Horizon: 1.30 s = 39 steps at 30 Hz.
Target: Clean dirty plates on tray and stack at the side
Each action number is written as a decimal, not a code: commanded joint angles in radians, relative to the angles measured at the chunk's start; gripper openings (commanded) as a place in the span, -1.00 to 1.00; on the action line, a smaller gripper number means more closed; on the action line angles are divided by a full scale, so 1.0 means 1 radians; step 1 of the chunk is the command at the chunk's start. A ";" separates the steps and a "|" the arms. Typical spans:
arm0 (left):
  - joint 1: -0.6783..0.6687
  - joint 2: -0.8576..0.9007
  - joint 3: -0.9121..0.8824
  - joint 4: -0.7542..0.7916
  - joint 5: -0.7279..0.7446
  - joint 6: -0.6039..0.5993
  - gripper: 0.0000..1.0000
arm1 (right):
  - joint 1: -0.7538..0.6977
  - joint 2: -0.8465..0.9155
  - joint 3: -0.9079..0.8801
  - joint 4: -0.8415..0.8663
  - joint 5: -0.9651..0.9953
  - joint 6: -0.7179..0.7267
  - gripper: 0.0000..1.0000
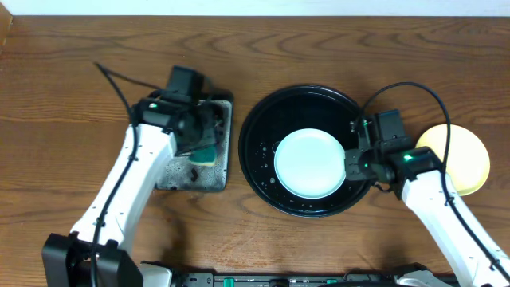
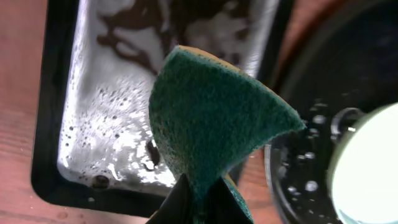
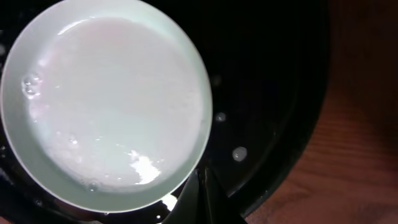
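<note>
Pinched between the fingers of the left gripper, a green scouring sponge with a yellow backing fills the left wrist view. It is folded to a peak and hangs over the small rectangular sponge tray, which holds foamy, bubbled water.

The desk is dark brown wood with a strong grain. A pale strip of wall runs along its far edge. The sponge tray sits left of the desk's middle.

The round black tray lies at the middle of the desk, just beside the sponge tray, its glossy floor dotted with water drops. One mint plate rests in it, toward the side nearer the right edge, wet and filmed with small bubbles.

The right gripper sits at that plate's rim on the side toward the desk's right edge. Its fingers are drawn close together, and whether they nip the rim cannot be told.

A yellow plate lies on the bare wood near the right edge, outside the tray, partly covered by the right arm.
</note>
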 commanded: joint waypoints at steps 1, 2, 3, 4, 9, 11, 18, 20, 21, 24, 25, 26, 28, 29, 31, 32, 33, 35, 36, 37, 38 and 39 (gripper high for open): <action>0.040 0.000 -0.039 0.029 0.061 0.070 -0.75 | 0.004 0.014 -0.001 0.009 0.037 0.018 -0.98; 0.045 0.000 -0.052 0.039 0.061 0.076 -0.73 | -0.008 0.030 -0.001 0.019 0.014 0.018 -0.97; 0.047 0.000 -0.066 0.052 0.061 0.085 -0.70 | -0.024 0.050 -0.001 0.033 -0.021 0.013 -0.95; 0.046 0.000 -0.080 0.066 0.061 0.095 -0.66 | -0.045 0.072 -0.001 0.050 -0.075 -0.005 -0.88; 0.046 0.000 -0.142 0.109 0.061 0.104 -0.53 | -0.158 0.197 -0.001 0.115 -0.317 -0.071 -0.63; 0.046 -0.002 -0.142 0.107 0.062 0.103 -0.53 | -0.195 0.242 -0.002 0.134 -0.364 -0.117 -0.55; 0.046 -0.091 -0.098 0.095 0.200 0.100 -0.19 | -0.229 0.375 -0.001 0.198 -0.469 -0.196 -0.44; 0.046 -0.144 -0.097 0.095 0.232 0.100 -0.05 | -0.228 0.400 -0.002 0.217 -0.469 -0.196 -0.59; 0.046 -0.170 -0.097 0.092 0.239 0.100 0.01 | -0.228 0.410 -0.002 0.227 -0.469 -0.196 -0.76; 0.045 -0.238 -0.097 0.080 0.240 0.100 0.25 | -0.228 0.423 -0.001 0.251 -0.468 -0.191 -0.98; 0.045 -0.256 -0.097 0.072 0.240 0.101 0.36 | -0.228 0.422 -0.001 0.254 -0.468 -0.179 -0.97; 0.045 -0.270 -0.097 0.065 0.240 0.101 0.43 | -0.229 0.415 -0.001 0.254 -0.469 -0.166 -0.97; 0.045 -0.289 -0.097 0.058 0.240 0.101 0.62 | -0.227 0.391 0.000 0.249 -0.467 -0.151 -0.97; 0.045 -0.294 -0.098 0.058 0.240 0.101 0.63 | -0.227 0.372 0.000 0.244 -0.457 -0.150 -0.97; 0.045 -0.296 -0.097 0.058 0.240 0.101 0.64 | -0.225 0.317 0.000 0.222 -0.395 -0.121 -0.97; 0.045 -0.295 -0.098 0.058 0.240 0.100 0.64 | -0.217 0.276 0.000 0.204 -0.346 -0.113 -0.97; 0.045 -0.295 -0.098 0.058 0.240 0.101 0.64 | -0.208 0.244 0.000 0.190 -0.312 -0.113 -0.97; 0.045 -0.295 -0.098 0.058 0.240 0.101 0.64 | -0.172 0.157 0.000 0.156 -0.210 -0.112 -0.97; 0.045 -0.295 -0.098 0.058 0.240 0.101 0.65 | -0.147 0.118 0.000 0.143 -0.158 -0.107 -0.98; 0.045 -0.295 -0.098 0.058 0.240 0.101 0.64 | -0.117 0.080 0.000 0.131 -0.098 -0.095 -0.97; 0.045 -0.295 -0.098 0.058 0.240 0.101 0.65 | -0.084 0.044 0.000 0.120 -0.035 -0.081 -0.97; 0.045 -0.295 -0.098 0.058 0.240 0.101 0.65 | -0.049 0.011 0.000 0.110 0.032 -0.068 -0.97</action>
